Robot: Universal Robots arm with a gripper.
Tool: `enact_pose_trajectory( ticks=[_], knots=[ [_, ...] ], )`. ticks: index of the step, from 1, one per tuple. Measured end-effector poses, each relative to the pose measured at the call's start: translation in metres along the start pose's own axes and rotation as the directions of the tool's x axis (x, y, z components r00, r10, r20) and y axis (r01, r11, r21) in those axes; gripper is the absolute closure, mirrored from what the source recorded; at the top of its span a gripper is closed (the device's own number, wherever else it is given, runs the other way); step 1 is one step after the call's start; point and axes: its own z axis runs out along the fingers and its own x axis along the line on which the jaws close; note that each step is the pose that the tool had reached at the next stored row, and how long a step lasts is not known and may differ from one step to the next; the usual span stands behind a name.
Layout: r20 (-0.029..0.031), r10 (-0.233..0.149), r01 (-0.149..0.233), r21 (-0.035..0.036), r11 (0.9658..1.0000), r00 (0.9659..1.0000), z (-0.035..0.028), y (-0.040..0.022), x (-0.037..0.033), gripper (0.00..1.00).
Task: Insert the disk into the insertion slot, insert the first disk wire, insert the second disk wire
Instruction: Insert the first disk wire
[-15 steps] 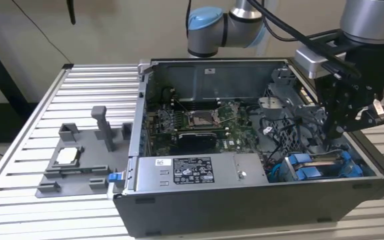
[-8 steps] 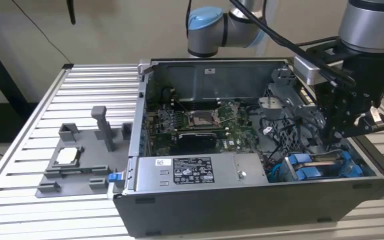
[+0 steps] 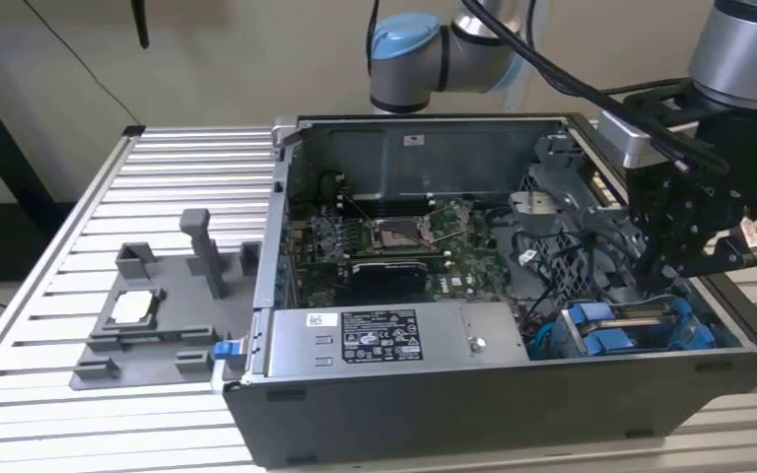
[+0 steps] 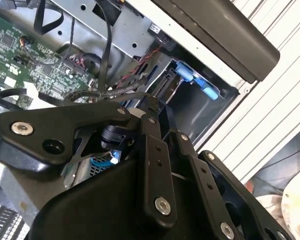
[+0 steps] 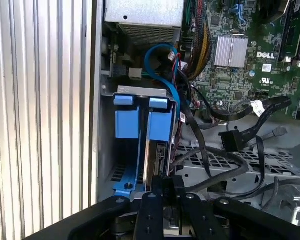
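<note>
case (image 3: 484, 414): pincer (image 5: 163, 181) tight on disk (image 5: 157, 156) wire (disk in slot (image 5: 140, 91))

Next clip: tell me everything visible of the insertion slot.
The insertion slot is a grey metal bay in the open computer case, beside the power-supply box, toward the exterior view's right. Blue plastic clips stand at its end; a dark slab, possibly the disk, stands inside by them. A blue cable loops past it. The tool hangs just above.

Disk (image 5: 159, 156) mostly hidden inside insertion slot (image 5: 140, 90), arm (image 3: 747, 49) cut off at exterior view's top
</note>
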Motion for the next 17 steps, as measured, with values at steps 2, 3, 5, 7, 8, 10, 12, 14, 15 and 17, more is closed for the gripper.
enact_pose_trajectory(
  ticks=[2,3,5,7,8,10,12,14,15,17],
  knots=[
    [0.0019,0.0,0.0,-0.0133,0.9999,1.0,0.0011,-0.0028,0.0004,0.81],
    [0.0037,0.0,0.0,-0.0174,0.9998,1.0,0.0016,-0.0044,0.0006,0.81],
    [0.0121,0.001,0.0,-0.0192,0.9998,0.9999,0.0026,-0.0068,0.0011,0.81],
    [0.0206,0.002,-0.002,-0.0188,0.9998,0.9998,0.0034,-0.0083,0.0019,0.81],
    [0.0232,0.002,-0.002,-0.0192,0.9998,0.9997,0.0037,-0.0088,0.0024,0.81],
    [0.0256,0.003,-0.002,-0.0352,0.9994,0.9997,0.004,-0.0103,0.004,0.81],
    [0.0292,0.003,-0.001,-0.0535,0.9986,0.9996,0.0048,-0.013,0.0056,0.81],
    [0.0336,0.003,-0.001,-0.0651,0.9979,0.9994,0.0058,-0.0159,0.007,0.81],
    [0.0361,0.004,-0.001,-0.0701,0.9975,0.9993,0.0063,-0.0173,0.0077,0.81],
    [0.0403,0.004,-0.001,-0.0803,0.9968,0.9992,0.0073,-0.0199,0.0088,0.81]
  ],
)
